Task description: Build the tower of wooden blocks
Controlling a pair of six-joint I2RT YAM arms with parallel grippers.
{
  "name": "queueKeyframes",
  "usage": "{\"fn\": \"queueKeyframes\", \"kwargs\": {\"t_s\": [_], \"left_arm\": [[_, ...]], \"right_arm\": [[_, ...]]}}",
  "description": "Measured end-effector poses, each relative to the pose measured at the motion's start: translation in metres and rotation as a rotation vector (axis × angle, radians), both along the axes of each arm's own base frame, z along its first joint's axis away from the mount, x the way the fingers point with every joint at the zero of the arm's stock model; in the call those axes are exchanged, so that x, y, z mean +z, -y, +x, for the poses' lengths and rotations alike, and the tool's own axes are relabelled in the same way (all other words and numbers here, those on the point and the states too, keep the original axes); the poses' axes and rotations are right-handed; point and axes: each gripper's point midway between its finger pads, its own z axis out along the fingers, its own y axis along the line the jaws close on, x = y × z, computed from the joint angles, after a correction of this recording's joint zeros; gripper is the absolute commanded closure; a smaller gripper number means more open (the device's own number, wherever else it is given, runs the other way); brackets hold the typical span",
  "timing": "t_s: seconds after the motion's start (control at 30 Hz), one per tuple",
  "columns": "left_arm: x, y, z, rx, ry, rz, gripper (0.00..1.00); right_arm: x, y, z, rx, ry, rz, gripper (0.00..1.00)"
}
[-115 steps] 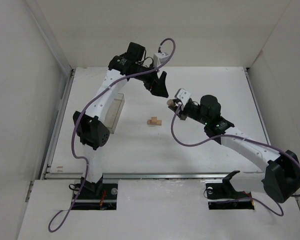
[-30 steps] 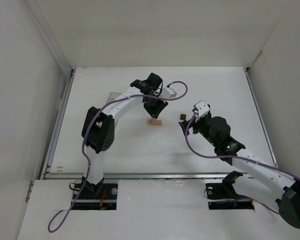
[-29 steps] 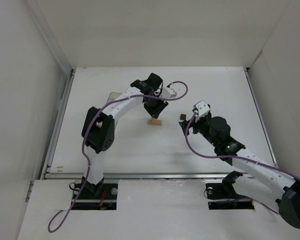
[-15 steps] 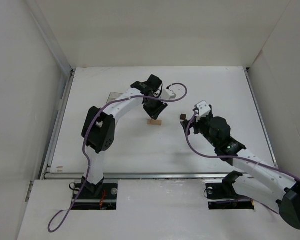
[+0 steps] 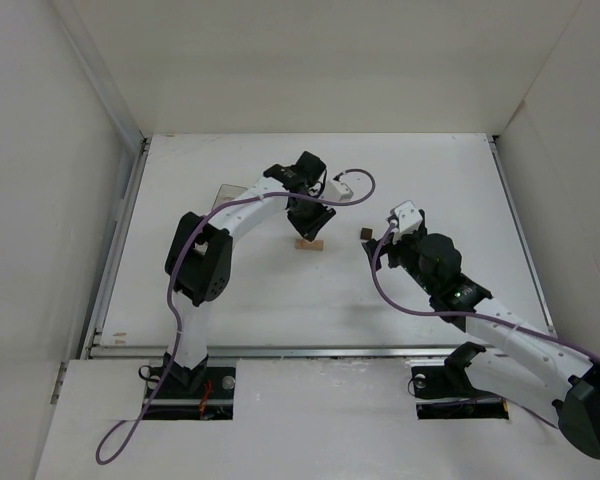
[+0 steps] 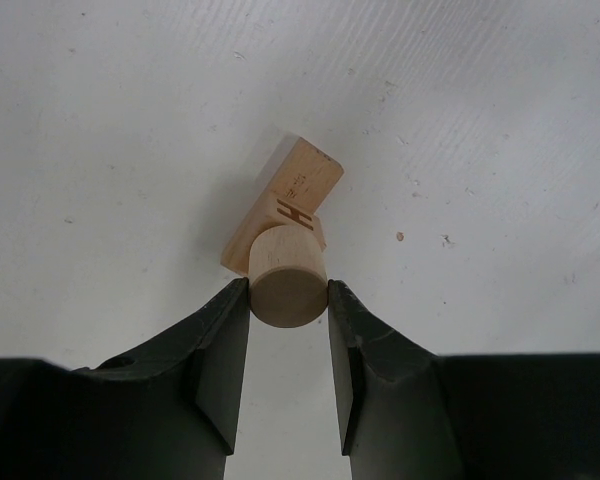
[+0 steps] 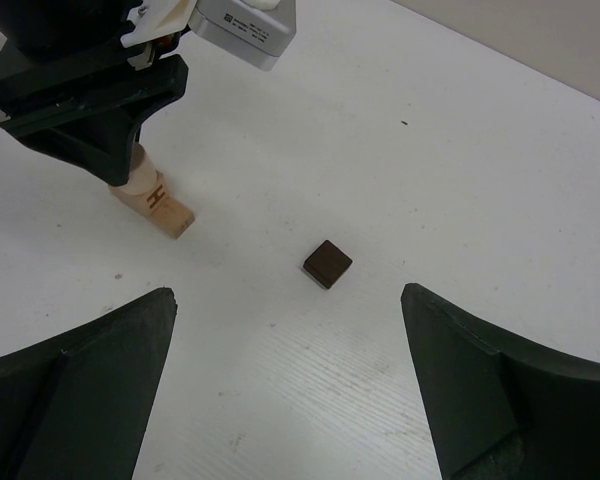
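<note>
The left gripper (image 6: 288, 300) clamps a wooden cylinder (image 6: 285, 272) upright on the tan block (image 6: 306, 183). The right gripper (image 7: 288, 298) gapes wide above the cube (image 7: 327, 263).

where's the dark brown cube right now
In the top view the dark cube lies on the table right of centre, just ahead of the open right gripper and well right of the tan block.

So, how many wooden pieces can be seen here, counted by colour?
Pale tan: 3, the oblong block, the H-marked block on it and the cylinder held in the left gripper.
Dark brown: 1, the cube.
Total: 4.
</note>
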Motion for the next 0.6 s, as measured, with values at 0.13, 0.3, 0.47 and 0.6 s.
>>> {"fn": "queueKeyframes", "kwargs": {"t_s": [0.13, 0.3, 0.47, 0.6], "left_arm": [[0.000, -0.001, 0.001, 0.002, 0.003, 0.004, 1.00], [0.002, -0.003, 0.001, 0.004, 0.003, 0.015, 1.00], [0.013, 0.000, 0.005, 0.003, 0.017, 0.005, 1.00], [0.019, 0.003, 0.009, 0.002, 0.032, -0.007, 1.00]], "right_arm": [[0.000, 0.000, 0.000, -0.003, 0.000, 0.000, 0.00], [0.000, 0.000, 0.000, -0.003, 0.000, 0.000, 0.00], [0.000, 0.000, 0.000, -0.003, 0.000, 0.000, 0.00], [0.000, 0.000, 0.000, -0.003, 0.000, -0.001, 0.00]]}}
